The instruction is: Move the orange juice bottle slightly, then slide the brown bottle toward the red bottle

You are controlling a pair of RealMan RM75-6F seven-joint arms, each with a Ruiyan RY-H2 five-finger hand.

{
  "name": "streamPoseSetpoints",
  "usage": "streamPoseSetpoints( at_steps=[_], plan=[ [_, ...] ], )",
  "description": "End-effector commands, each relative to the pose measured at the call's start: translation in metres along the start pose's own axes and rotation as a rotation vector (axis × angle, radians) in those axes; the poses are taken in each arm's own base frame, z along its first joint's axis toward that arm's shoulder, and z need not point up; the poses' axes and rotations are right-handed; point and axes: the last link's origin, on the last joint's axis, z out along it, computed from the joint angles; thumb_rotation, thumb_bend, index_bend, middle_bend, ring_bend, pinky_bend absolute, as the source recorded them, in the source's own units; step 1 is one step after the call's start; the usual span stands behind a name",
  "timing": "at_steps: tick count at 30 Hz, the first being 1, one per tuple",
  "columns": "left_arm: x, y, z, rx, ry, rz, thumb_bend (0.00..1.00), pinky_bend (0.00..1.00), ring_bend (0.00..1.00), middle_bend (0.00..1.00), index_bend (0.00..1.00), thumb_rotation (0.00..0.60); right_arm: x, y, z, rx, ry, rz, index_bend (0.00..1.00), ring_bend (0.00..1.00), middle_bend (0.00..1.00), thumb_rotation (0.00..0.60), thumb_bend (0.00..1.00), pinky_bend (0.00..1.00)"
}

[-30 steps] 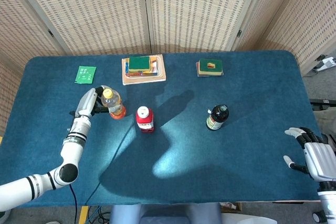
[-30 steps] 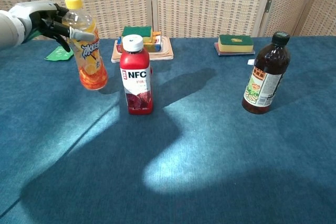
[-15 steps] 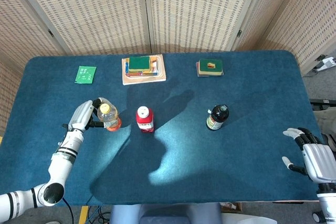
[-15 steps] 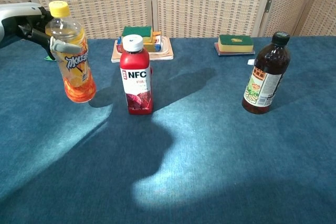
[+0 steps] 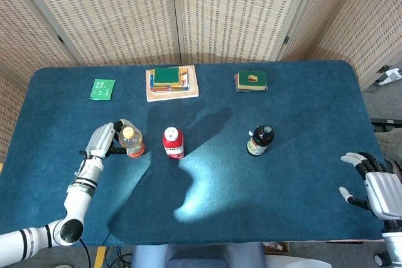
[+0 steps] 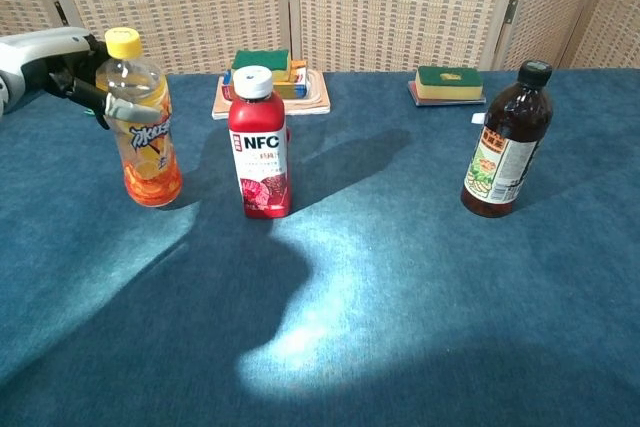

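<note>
A: Since the earlier frame the orange juice bottle [image 6: 144, 122] has edged nearer the robot.

B: The left hand [image 5: 102, 140] grips it upright, fingers [image 6: 124, 107] wrapped round.

A: The right hand [image 5: 375, 186], lower right, holds nothing, fingers spread. The brown bottle [image 5: 259, 140] stands mid-worktop [image 5: 301, 98].

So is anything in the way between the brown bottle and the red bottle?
No. Bare blue table lies between the brown bottle and the red bottle. The orange juice bottle, held by the left hand, stands on the red bottle's far side.
</note>
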Motion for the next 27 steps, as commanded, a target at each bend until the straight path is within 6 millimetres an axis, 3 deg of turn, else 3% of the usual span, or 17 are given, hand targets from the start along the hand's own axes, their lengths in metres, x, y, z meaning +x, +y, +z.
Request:
streamPoseSetpoints(
  at_steps=[1, 16, 22, 27],
  plan=[
    [-0.003, -0.002, 0.001, 0.007, -0.008, -0.001, 0.14, 0.47, 0.44, 0.49, 0.51, 0.6, 0.0, 0.0, 0.0, -0.002, -0.001, -0.001, 0.28, 0.14, 0.24, 0.6, 0.24, 0.29],
    [-0.011, -0.006, 0.002, 0.004, -0.016, 0.034, 0.14, 0.47, 0.44, 0.48, 0.47, 0.6, 0.0, 0.001, 0.001, -0.004, -0.002, -0.001, 0.28, 0.14, 0.24, 0.6, 0.24, 0.29],
    [-0.013, -0.009, 0.001, 0.009, -0.025, 0.056, 0.14, 0.47, 0.4, 0.41, 0.32, 0.6, 0.0, 0.001, 0.001, -0.005, 0.0, 0.0, 0.28, 0.14, 0.24, 0.6, 0.24, 0.29],
    [-0.01, -0.01, 0.001, 0.024, -0.047, 0.05, 0.14, 0.47, 0.27, 0.19, 0.09, 0.6, -0.001, 0.001, 0.001, -0.005, -0.005, -0.003, 0.28, 0.14, 0.24, 0.6, 0.24, 0.29]
  ],
)
